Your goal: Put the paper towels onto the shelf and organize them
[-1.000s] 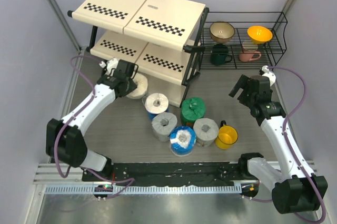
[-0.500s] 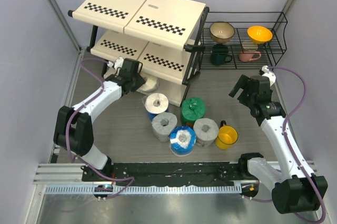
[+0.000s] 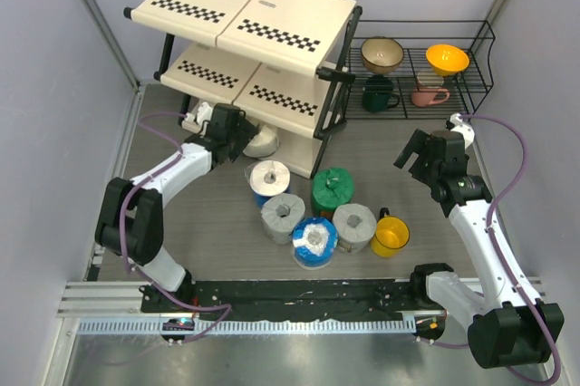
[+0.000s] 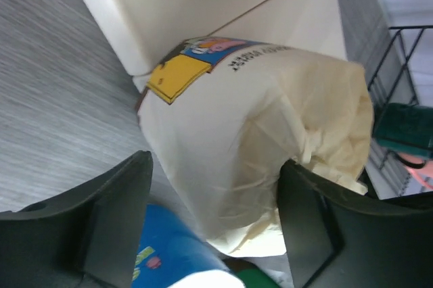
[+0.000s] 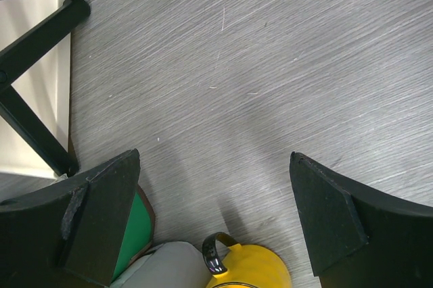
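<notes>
Low against the shelf [image 3: 217, 73], at its bottom tier, the left gripper [image 3: 245, 137] has let go of a cream roll [image 3: 264, 141], seemingly tipped sideways, directly ahead of the fingers. The right gripper [image 5: 215, 159], spread, hovers well apart.

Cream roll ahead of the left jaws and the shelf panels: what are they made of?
The cream roll has a thin, soft wrapper, paper or matte film, judging by the fine creases and the gathered end; a printed label sits on it. The shelf panels look like smooth, rigid cream sheet with a slight sheen, probably plastic or coated metal; the pictures leave it open.
</notes>
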### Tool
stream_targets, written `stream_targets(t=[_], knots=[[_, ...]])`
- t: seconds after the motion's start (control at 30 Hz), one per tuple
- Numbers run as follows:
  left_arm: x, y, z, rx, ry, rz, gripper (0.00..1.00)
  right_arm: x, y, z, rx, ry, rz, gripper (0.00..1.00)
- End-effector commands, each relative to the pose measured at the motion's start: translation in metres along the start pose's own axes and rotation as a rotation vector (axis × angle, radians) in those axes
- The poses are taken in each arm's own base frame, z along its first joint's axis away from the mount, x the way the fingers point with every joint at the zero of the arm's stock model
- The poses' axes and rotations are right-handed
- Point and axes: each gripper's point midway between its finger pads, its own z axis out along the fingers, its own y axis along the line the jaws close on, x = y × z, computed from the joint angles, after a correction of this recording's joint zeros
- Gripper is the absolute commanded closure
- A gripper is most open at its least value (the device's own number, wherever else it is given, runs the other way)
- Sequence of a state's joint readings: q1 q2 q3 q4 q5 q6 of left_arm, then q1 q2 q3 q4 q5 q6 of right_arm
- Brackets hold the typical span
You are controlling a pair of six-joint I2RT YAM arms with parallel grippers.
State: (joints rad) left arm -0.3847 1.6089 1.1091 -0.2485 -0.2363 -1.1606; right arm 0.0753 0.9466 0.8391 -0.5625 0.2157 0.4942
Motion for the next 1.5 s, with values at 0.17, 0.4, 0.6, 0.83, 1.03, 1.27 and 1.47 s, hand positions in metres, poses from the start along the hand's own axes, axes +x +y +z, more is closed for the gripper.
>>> stream_targets(t=[0.17, 0.4, 0.6, 0.83, 1.03, 1.27, 1.47], knots=[[0.000, -0.018, -0.005, 0.108, -0.007, -0.057, 0.23, -0.016, 0.004, -0.010, -0.014, -0.046, -0.011, 0.03], [-0.001, -0.012, -0.024, 0.136, -0.017, -0.060, 0.23, -0.015, 0.007, -0.010, -0.029, -0.037, -0.004, 0.03], [-0.004, 0.001, -0.035, 0.133, -0.045, -0.055, 0.22, -0.014, 0.007, -0.011, -0.033, -0.040, 0.001, 0.03], [-0.003, 0.006, -0.030, 0.132, -0.052, -0.056, 0.22, -0.010, 0.006, -0.012, -0.037, -0.031, 0.001, 0.03], [-0.004, -0.004, -0.020, 0.227, -0.094, -0.103, 0.25, -0.010, 0.005, -0.013, -0.034, -0.027, -0.012, 0.03], [-0.003, -0.005, -0.008, 0.309, -0.115, -0.248, 0.26, -0.013, 0.004, -0.015, -0.026, -0.030, -0.023, 0.03], [-0.002, -0.007, -0.006, 0.374, -0.114, -0.339, 0.27, -0.011, 0.005, -0.014, -0.029, -0.020, -0.020, 0.03]])
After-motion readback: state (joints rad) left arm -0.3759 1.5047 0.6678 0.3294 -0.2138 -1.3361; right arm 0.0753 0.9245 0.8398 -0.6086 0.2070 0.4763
